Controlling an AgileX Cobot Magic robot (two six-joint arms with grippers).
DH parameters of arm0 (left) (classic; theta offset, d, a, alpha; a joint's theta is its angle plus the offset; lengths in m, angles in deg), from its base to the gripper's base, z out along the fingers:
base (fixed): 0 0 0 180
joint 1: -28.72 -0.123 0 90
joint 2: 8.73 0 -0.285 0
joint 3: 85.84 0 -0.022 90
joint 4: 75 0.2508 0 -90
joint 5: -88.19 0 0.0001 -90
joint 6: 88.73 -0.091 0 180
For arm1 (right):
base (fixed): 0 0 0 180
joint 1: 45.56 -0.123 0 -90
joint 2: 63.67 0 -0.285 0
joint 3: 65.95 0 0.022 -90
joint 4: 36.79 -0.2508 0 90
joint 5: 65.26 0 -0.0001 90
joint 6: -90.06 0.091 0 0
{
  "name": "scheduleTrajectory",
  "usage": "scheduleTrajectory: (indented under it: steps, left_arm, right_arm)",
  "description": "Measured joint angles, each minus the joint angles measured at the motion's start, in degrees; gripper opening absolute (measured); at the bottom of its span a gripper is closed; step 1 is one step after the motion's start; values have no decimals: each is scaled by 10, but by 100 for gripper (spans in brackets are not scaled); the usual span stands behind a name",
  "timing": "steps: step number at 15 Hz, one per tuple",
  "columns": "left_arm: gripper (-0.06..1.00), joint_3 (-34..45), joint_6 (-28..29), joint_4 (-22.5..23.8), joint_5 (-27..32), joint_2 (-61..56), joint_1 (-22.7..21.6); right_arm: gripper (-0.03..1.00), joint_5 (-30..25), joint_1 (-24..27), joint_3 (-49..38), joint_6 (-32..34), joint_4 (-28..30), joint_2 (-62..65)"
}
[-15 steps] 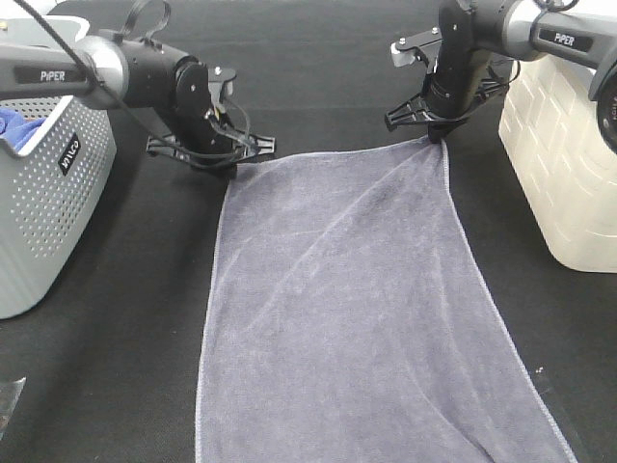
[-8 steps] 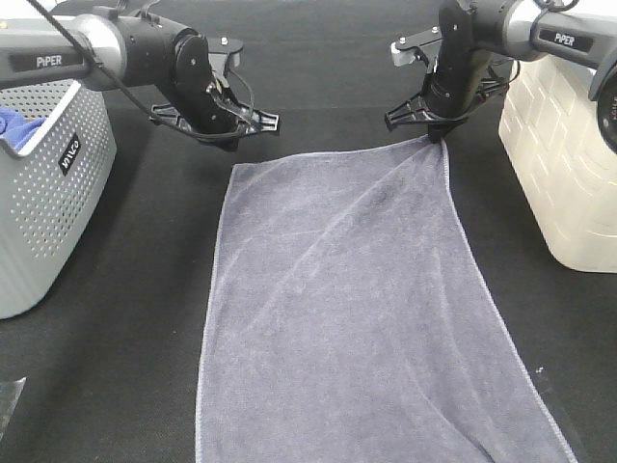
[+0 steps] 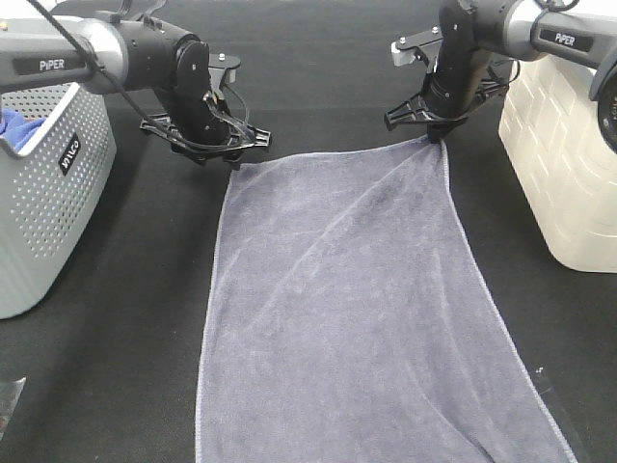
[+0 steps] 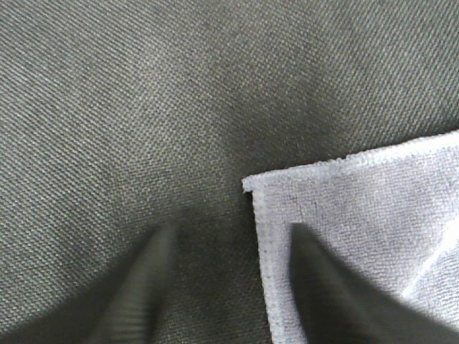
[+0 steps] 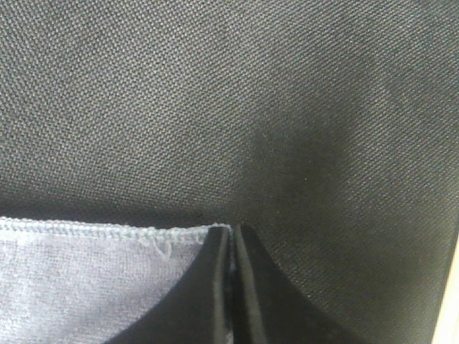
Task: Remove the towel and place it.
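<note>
The grey-lavender towel (image 3: 357, 309) lies spread flat on the black table, running from the far middle to the near edge. My left gripper (image 3: 214, 152) is open and empty just above the towel's far left corner. In the left wrist view the gripper (image 4: 233, 231) straddles the towel's hem, with the towel corner (image 4: 287, 193) lying flat just beyond the fingertips. My right gripper (image 3: 439, 135) is shut on the towel's far right corner and holds it slightly raised. In the right wrist view the gripper (image 5: 231, 240) pinches the stitched hem (image 5: 107, 231).
A grey perforated basket (image 3: 39, 203) holding a bright blue cloth (image 3: 13, 125) stands at the left edge. A white woven-look basket (image 3: 569, 164) stands at the right edge, close to the right arm.
My left gripper pulled back from the towel's far left corner, leaving it flat on the table, then came back down close over it. The right gripper has not moved.
</note>
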Motion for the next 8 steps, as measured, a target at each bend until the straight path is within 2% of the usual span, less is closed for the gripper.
scheduleTrajectory:
  steps: [3,5,6,7,8]
  left_arm:
    - [53,0,0,-7,-11,16,0]
    - [43,0,1,-22,-25,25,0]
    - [34,-1,1,-26,-29,26,0]
    - [16,-1,1,-26,-36,27,2]
    - [4,-1,-3,-22,-40,28,3]
  right_arm:
    - [0,0,0,0,0,-1,0]
    - [0,0,0,0,0,-1,0]
    - [0,0,0,0,0,-1,0]
    - [0,0,0,0,0,-1,0]
    - [0,0,0,0,0,-3,0]
